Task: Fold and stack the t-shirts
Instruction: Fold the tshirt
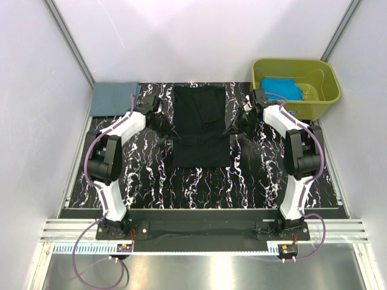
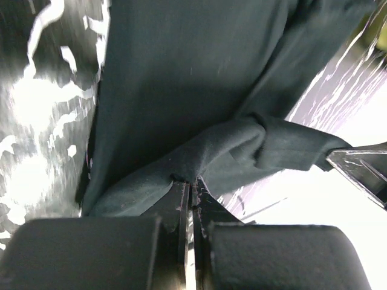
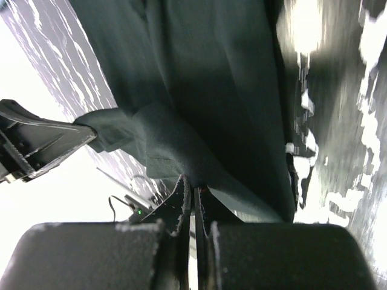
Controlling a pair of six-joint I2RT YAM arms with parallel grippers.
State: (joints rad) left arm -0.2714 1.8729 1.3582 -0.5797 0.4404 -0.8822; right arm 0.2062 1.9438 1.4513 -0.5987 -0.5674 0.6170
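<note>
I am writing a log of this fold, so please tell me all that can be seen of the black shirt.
The black shirt is plain, soft, matte cloth, lying mostly flat on the middle of the table as a tall rectangle with no sleeves sticking out. The left end effector is shut on its left edge, the right end effector on its right edge, with a small bunched fold at each. Nothing else touches it.
</note>
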